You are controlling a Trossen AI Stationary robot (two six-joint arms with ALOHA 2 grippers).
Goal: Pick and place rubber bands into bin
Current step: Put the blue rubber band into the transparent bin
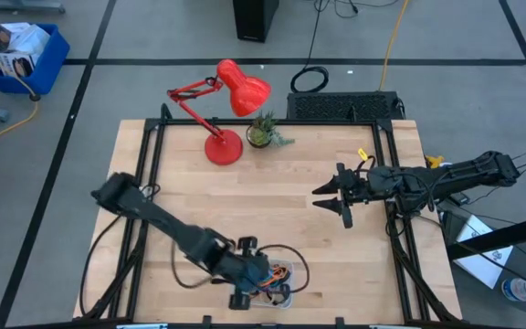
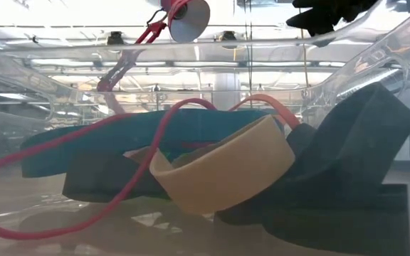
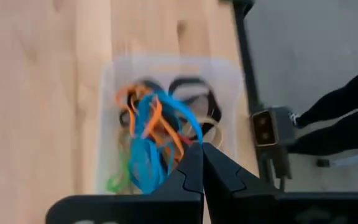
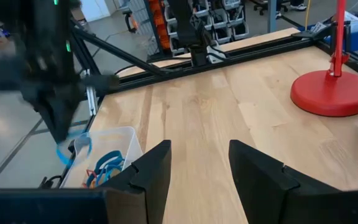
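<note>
The bin [image 1: 286,294], a small clear tray, stands at the table's near edge and holds several rubber bands [image 3: 160,124] in blue, orange, green and black. The low view looks through its wall at a tan band [image 2: 226,167], a red band [image 2: 148,163] and teal and black ones. My left gripper [image 1: 261,277] is over the bin, shut on a blue rubber band [image 4: 73,149]. My right gripper [image 1: 336,196] stands open over the table's right half, with nothing between its fingers [image 4: 157,171]. My left gripper pinches the blue rubber band's upper part [image 4: 66,144] between its shut fingertips [image 3: 194,162]. The fingers slant down from the table's left side. The band hangs as a small slack loop below them, over the bin's end; whether it touches the bin, I cannot tell.
A red desk lamp [image 1: 226,110] and a small potted plant [image 1: 263,132] stand at the table's far edge. Black frame rails [image 1: 149,183] run along the left and right sides. Bare wood lies between the two grippers [image 1: 272,210].
</note>
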